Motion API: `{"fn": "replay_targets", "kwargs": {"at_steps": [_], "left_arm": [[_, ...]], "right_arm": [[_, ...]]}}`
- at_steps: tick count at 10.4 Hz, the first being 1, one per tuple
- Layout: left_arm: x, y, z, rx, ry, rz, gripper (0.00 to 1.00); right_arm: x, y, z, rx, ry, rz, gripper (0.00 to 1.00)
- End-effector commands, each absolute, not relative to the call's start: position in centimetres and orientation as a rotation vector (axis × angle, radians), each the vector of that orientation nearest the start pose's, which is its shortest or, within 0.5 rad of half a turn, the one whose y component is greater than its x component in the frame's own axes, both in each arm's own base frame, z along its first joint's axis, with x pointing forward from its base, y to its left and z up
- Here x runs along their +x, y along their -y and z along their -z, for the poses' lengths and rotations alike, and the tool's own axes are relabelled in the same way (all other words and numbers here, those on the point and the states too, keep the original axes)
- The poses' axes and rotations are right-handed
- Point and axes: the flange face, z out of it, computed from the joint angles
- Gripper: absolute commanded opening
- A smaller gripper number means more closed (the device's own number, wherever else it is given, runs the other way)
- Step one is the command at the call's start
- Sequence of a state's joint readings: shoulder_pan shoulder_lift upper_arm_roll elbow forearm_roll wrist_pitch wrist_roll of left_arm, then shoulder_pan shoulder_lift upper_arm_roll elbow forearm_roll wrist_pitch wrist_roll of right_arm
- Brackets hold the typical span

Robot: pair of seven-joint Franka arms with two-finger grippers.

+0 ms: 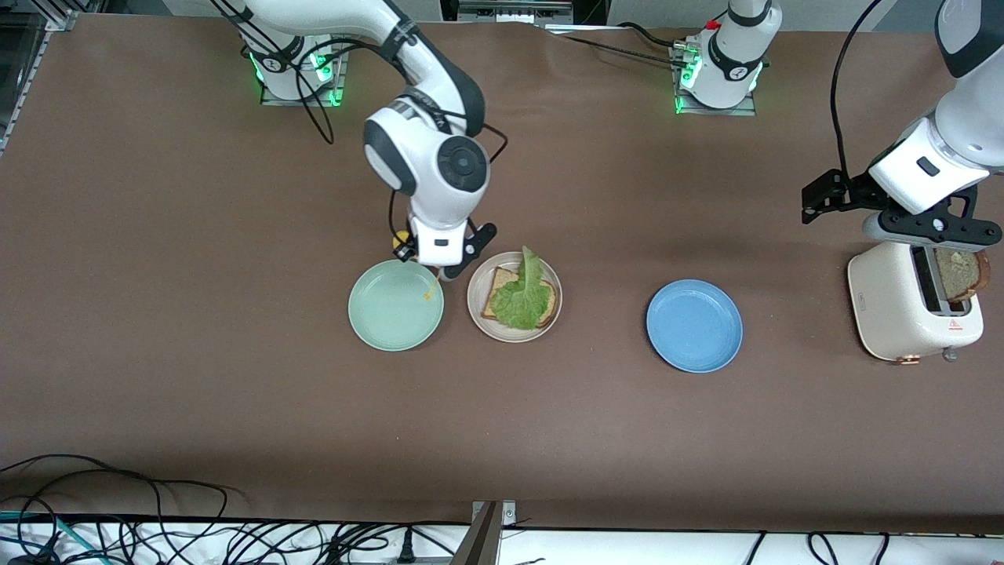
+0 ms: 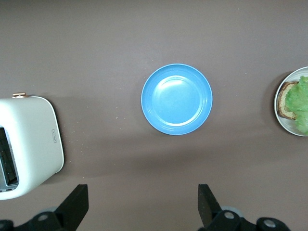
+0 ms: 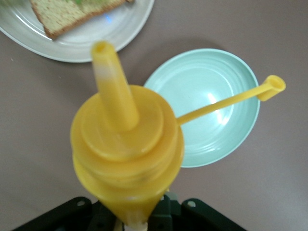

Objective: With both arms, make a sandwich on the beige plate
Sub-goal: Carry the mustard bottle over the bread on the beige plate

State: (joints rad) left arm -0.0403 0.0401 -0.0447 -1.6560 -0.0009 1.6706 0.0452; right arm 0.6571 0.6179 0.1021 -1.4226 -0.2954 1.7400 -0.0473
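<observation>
The beige plate (image 1: 476, 310) holds one brown bread slice (image 1: 494, 302) with a green lettuce leaf (image 1: 524, 298) lying on it. My right gripper (image 1: 439, 263) hangs over the gap between that plate and the mint-green plate (image 1: 396, 306), shut on a yellow squeeze bottle (image 3: 126, 144). The bottle's nozzle points up and its cap dangles on a strap. My left gripper (image 1: 937, 243) is open and empty above the white toaster (image 1: 902, 306) at the left arm's end of the table. A second bread slice (image 1: 961, 275) stands in the toaster's slot.
A blue plate (image 1: 694, 326) lies between the beige plate and the toaster. It also shows in the left wrist view as the blue plate (image 2: 176, 98), with the toaster (image 2: 29, 144) and the beige plate (image 2: 280, 113) at the edges. Cables run along the table's near edge.
</observation>
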Motion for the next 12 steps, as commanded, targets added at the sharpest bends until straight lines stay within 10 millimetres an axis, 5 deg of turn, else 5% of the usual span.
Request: {"fn": "replay_targets", "kwargs": {"at_steps": [1,4,8,12], "left_arm": [[56.9,5.0,-57.6,-3.121,-0.194,-0.040,1.00],[56.9,5.0,-57.6,-3.121,-0.196,-0.040,1.00],[56.9,5.0,-57.6,-3.121,-0.196,-0.040,1.00],[56.9,4.9,-57.6,-3.123,-0.196,-0.040,1.00]], "right_arm": [[52.8,-46.9,-31.1,-3.177,1.505,-0.373,0.01],[50.9,-49.3,-29.3,-3.217,1.580,-0.461,0.01],[49.7,-51.6,-23.8,-3.217,1.675,-0.543,0.01],[48.7,-51.7,-20.9,-3.129,1.866,-0.685,0.00]]}}
